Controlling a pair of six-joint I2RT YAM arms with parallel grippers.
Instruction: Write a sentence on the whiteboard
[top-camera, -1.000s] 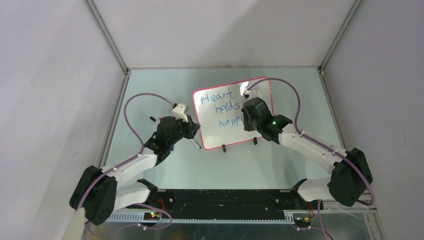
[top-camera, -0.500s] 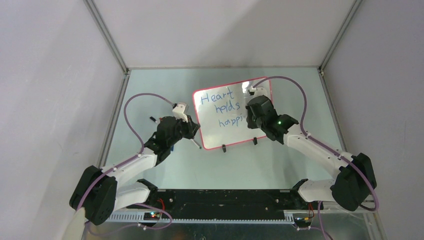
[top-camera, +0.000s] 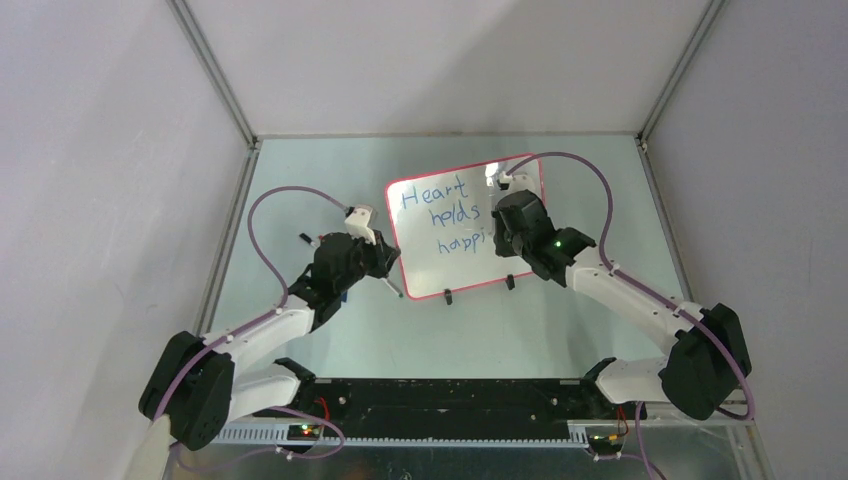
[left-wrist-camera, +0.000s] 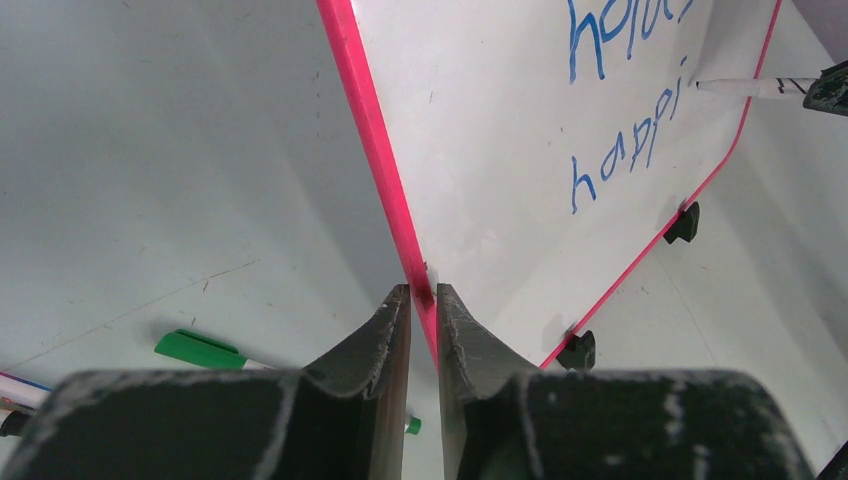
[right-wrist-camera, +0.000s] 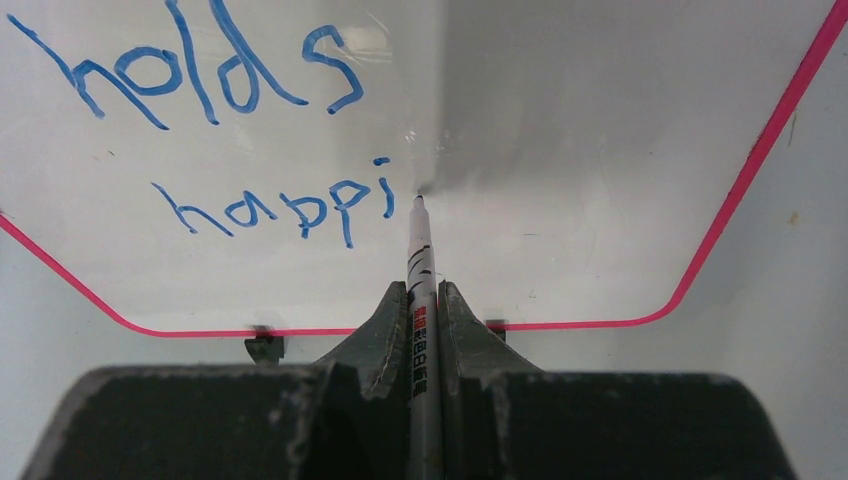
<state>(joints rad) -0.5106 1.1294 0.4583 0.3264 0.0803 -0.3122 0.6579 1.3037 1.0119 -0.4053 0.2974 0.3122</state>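
stray pens: a green marker (left-wrist-camera: 195, 350) lay on the table (left-wrist-camera: 150, 150) at lower left of the left-wrist view. A second pen (left-wrist-camera: 15, 392) sat beside it, cut by the frame edge. Both were well apart from the writing area.
left gripper (left-wrist-camera: 423, 300): fingers pinched the red left edge of the whiteboard (left-wrist-camera: 480, 150), which I read as bracing it.
whiteboard: stood tilted on its two black feet (left-wrist-camera: 683, 222), centre of the top view, toward the back of the table.
sentence (top-camera: 446, 215): I read "Heart", "holds", "happi" in blue on three lines. The third word looked unfinished.
right gripper (right-wrist-camera: 422, 292): jaws were pressed onto the marker (right-wrist-camera: 418, 250), tip at the board just right of the last "i". I couldn't confirm contact.
progress: I judged most of it done, with the rest of the last word left. The board right of the tip was bare.
obstacles: nothing sat between the tip and that free patch. In the top view the right arm covered the board's right part, so I leaned on the wrist view. My worry was the board shifting if the left pinch slipped.
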